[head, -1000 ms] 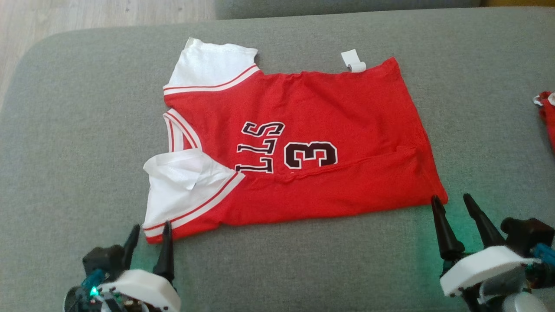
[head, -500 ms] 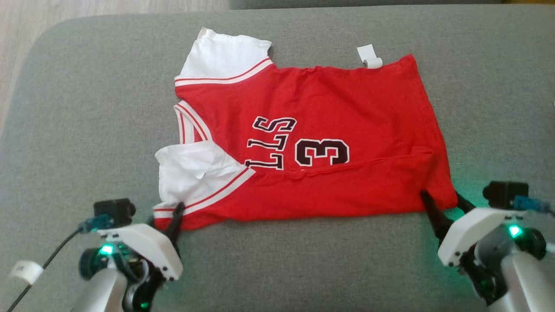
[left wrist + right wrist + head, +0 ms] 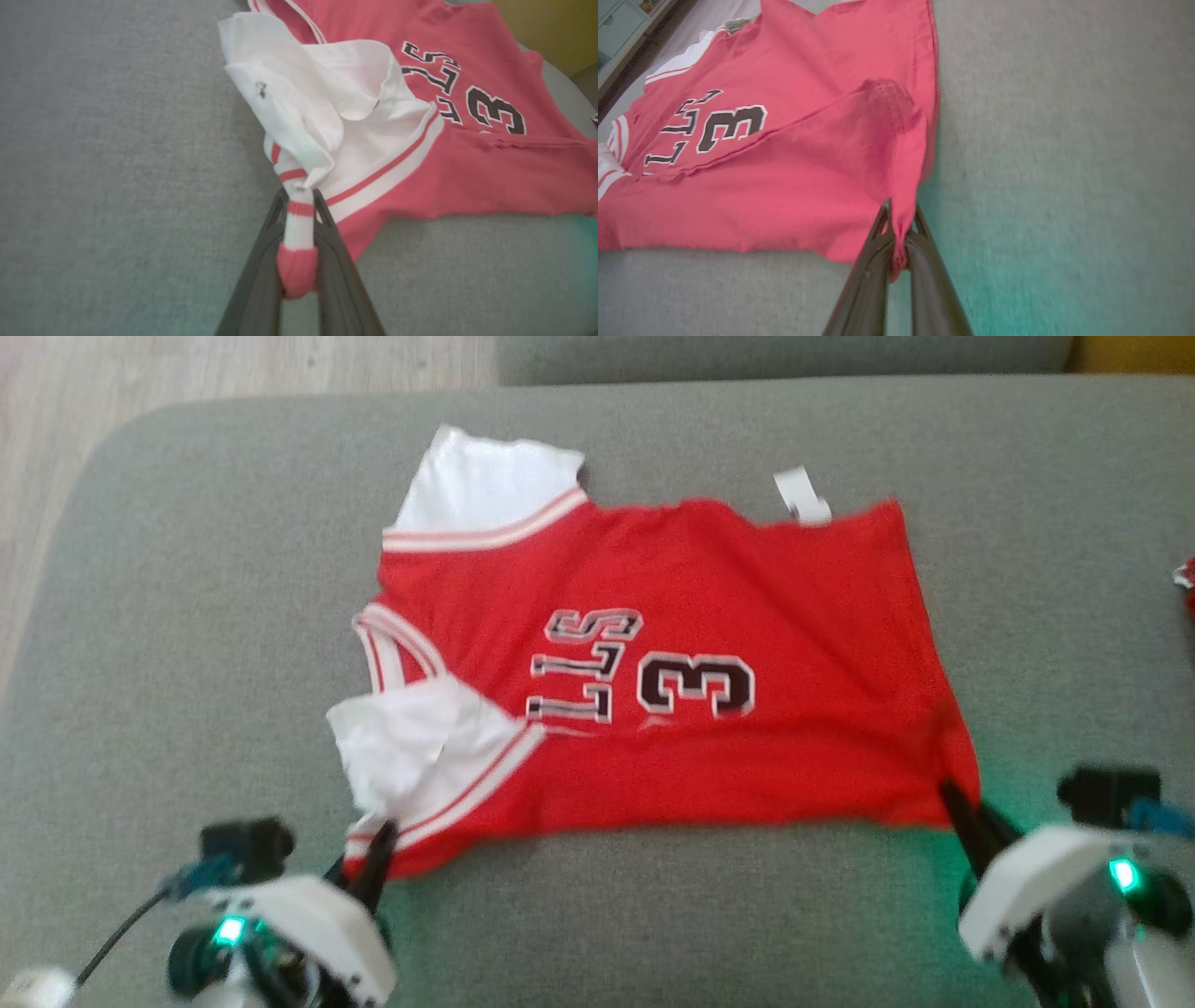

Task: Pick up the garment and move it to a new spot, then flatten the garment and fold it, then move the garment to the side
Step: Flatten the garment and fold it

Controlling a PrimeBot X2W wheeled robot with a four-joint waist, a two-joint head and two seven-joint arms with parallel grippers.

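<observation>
- Head view: red jersey (image 3: 709, 616) with white sleeves and a black "3" lies spread across the middle of the grey cushion (image 3: 187, 616), neck toward the cushion's left edge, hem toward its right edge.
- White label (image 3: 801, 497) sticks out at the jersey's far edge.
- Left gripper (image 3: 366, 854) sits at the jersey's near-left corner and right gripper (image 3: 966, 807) at its near-right corner. Both are close to the cushion's near edge.
- Frame is blurry. A scrap of another red item (image 3: 1187, 588) shows at the cushion's right edge, and wood floor (image 3: 187, 373) lies past the far-left corner.
- Left wrist view: left gripper (image 3: 300, 200) is clamped on the striped cuff of the near sleeve (image 3: 327, 93). The red-and-white cloth is bunched between the two fingers and pulled up off the cushion (image 3: 117, 163). The white sleeve is crumpled above the tips.
- Right wrist view: right gripper (image 3: 902, 210) is pinched tight on the jersey's (image 3: 808, 186) hem corner, with a thin fold of red cloth between the fingers. The corner is lifted and the rest lies on the cushion (image 3: 1064, 140).
</observation>
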